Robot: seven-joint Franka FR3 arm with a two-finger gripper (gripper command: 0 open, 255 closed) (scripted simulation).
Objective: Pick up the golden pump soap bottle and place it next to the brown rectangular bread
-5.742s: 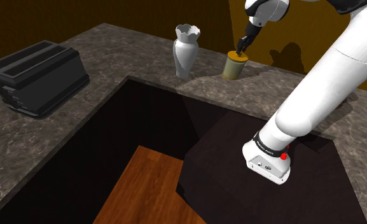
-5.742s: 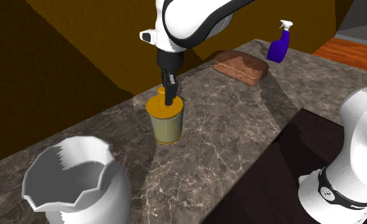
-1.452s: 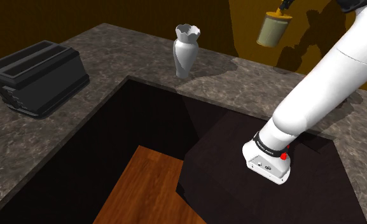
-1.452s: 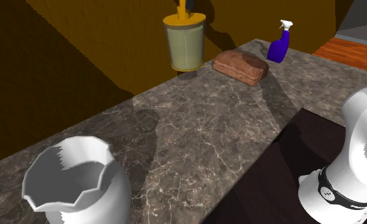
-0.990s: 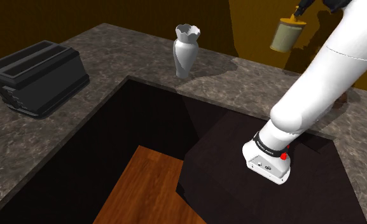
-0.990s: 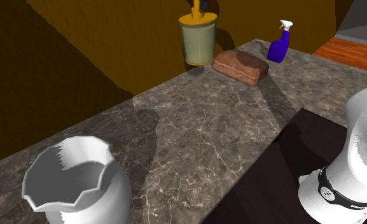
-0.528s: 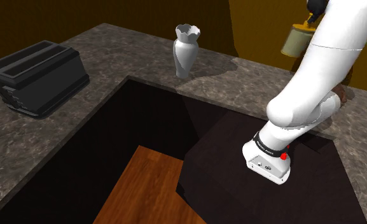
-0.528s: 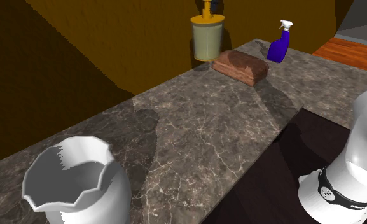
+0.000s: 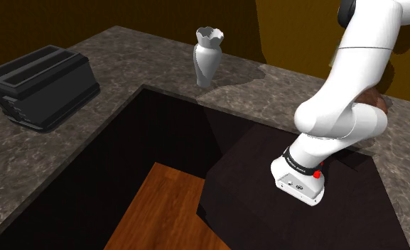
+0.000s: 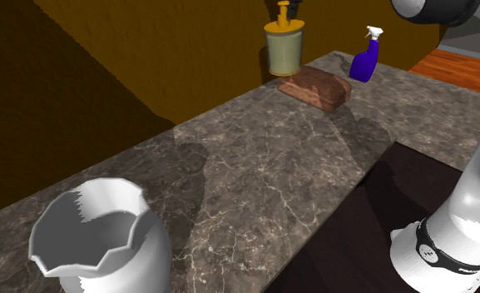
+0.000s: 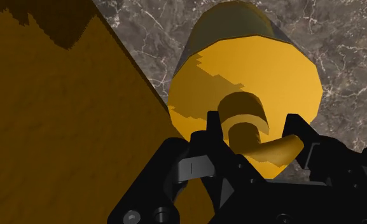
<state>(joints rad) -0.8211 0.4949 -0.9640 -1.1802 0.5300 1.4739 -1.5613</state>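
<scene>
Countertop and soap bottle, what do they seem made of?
The countertop is likely polished stone, judging by its grey-brown mottling with pale veins. The soap bottle has a smooth olive body with a golden-yellow cap and pump, perhaps plastic; the flat shading leaves it open.

Overall level: dim and warm; the white arm (image 9: 359, 64) is rendered brightest.
Wall shadows: broad dark bands are cast over the ochre wall (image 10: 188, 50), deepest toward the second exterior view's left.
Tabletop shadows: a soft dark patch is laid across the marbled tabletop (image 10: 271, 183).
Shadow edges: in the wrist view, jagged, stair-stepped edges are drawn across the yellow top of the soap bottle (image 11: 258, 70).
Focus: near and far surfaces are rendered equally sharp.
</scene>
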